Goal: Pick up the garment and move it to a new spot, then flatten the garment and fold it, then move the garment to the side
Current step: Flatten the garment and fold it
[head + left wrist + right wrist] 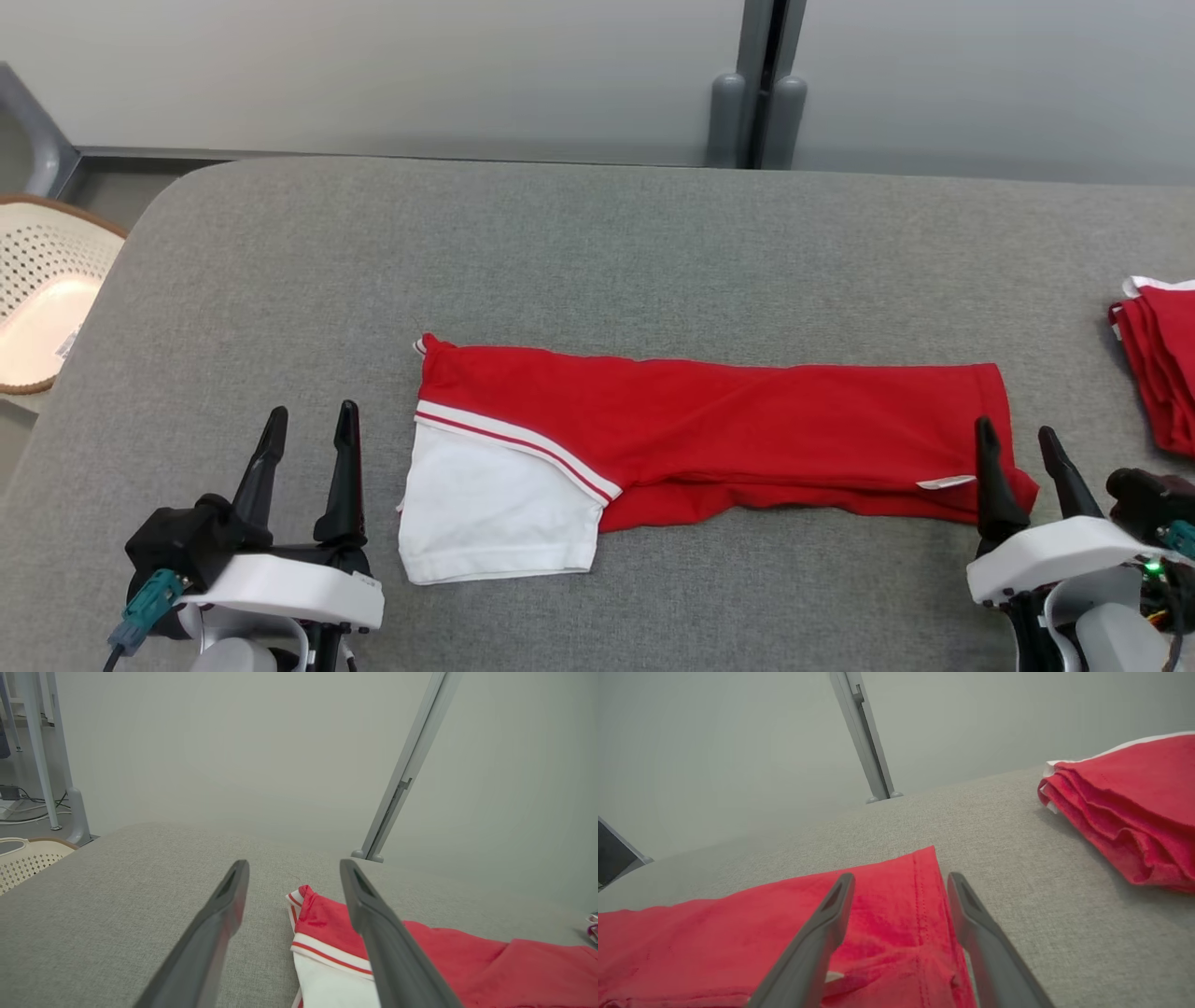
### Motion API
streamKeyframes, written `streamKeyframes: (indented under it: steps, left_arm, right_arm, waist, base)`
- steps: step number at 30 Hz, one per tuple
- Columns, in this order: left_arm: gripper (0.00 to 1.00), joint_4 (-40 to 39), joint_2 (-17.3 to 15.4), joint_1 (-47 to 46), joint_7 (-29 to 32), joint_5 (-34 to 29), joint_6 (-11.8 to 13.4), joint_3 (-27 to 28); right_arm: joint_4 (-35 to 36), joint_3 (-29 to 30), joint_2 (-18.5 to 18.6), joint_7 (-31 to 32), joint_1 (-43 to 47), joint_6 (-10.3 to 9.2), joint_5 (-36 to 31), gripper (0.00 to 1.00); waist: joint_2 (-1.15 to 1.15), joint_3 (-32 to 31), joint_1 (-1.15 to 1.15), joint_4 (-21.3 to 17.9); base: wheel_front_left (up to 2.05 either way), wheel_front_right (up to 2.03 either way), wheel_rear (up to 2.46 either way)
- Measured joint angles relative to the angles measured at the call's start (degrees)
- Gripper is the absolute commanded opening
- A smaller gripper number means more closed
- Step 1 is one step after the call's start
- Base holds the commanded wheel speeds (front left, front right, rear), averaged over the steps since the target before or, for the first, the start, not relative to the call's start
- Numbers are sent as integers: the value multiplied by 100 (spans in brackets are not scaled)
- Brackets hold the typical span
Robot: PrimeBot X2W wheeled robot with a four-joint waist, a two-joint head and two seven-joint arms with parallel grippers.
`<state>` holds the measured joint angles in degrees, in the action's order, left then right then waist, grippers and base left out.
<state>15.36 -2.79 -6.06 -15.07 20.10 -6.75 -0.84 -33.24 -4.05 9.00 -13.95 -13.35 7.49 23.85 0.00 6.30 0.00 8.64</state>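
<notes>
Head view: a red garment (pixel 709 420) lies folded into a long strip across the middle of the grey surface (pixel 597 252), with a white sleeve edged in red and white stripes at its left end. The left tool (pixel 313 408) sits just left of that sleeve, apart from it, its two fingers spread wide and holding nothing. The right tool (pixel 1014 427) is at the strip's right end, also spread wide and empty. One finger is over the red cloth and the other just past the hem; whether they touch it I cannot tell. A pile of red cloth (pixel 1162 373) lies at the far right edge, and a pale basket (pixel 47 289) stands off the left side.
</notes>
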Motion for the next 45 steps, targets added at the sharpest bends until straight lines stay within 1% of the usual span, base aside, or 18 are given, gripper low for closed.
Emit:
streamKeyframes:
  steps: [3,6,10,16,25,26,27,33,36,40,45]
  left_arm:
    - [100,33,-1,-32,-1,4,-9,-79]
    - [100,75,-1,-42,-1,10,-24,-133]
    - [100,127,-1,-62,-1,16,-31,-183]
    - [100,153,-1,-60,-1,3,-33,-170]
    - [100,155,-1,-52,-1,-34,-49,-174]
    - [100,155,-1,-49,-1,-34,-49,-176]
    - [100,155,-1,-49,-1,-34,-49,-176]
    - [100,153,-1,-30,-1,-34,-49,-163]
    - [100,159,0,-29,-1,-31,-51,-147]
    - [100,176,0,-29,-1,9,-51,-136]
    - [100,211,0,-7,-1,35,-51,-148]
  right_arm:
    - [-530,297,-58,65,-299,0,54,100]
    - [-998,468,-96,111,-515,0,12,100]
    - [-1552,490,-218,154,-680,0,-24,100]
    - [-2006,414,-278,154,-798,0,18,100]
    - [-2537,554,-310,-15,-989,8,-137,100]
    - [-2570,535,-319,-16,-1010,8,-137,47]
    - [-2570,535,-319,-16,-1010,8,-137,0]
    - [-2660,336,-355,-19,-1052,3,-69,0]
    - [-2681,349,-272,-37,-1073,10,-30,0]
    - [-2757,498,24,-68,-1070,10,-36,0]
    - [-2893,892,513,-78,-1035,9,-171,0]
  waist:
    - [0,116,0,86]
    - [0,194,0,166]
    - [0,198,0,244]
    - [0,115,0,232]
    - [0,24,0,145]
    - [0,17,0,138]
    - [0,17,0,138]
    - [0,4,0,73]
    - [0,-8,0,40]
    - [0,-36,0,-1]
    - [0,-97,0,-55]
  base:
    - [0,0,0]
    - [0,0,0]
    - [0,0,0]
    - [0,0,0]
    - [0,0,0]
    - [0,0,0]
    - [0,0,0]
    - [0,0,0]
    - [0,0,0]
    - [0,0,0]
    - [0,0,0]
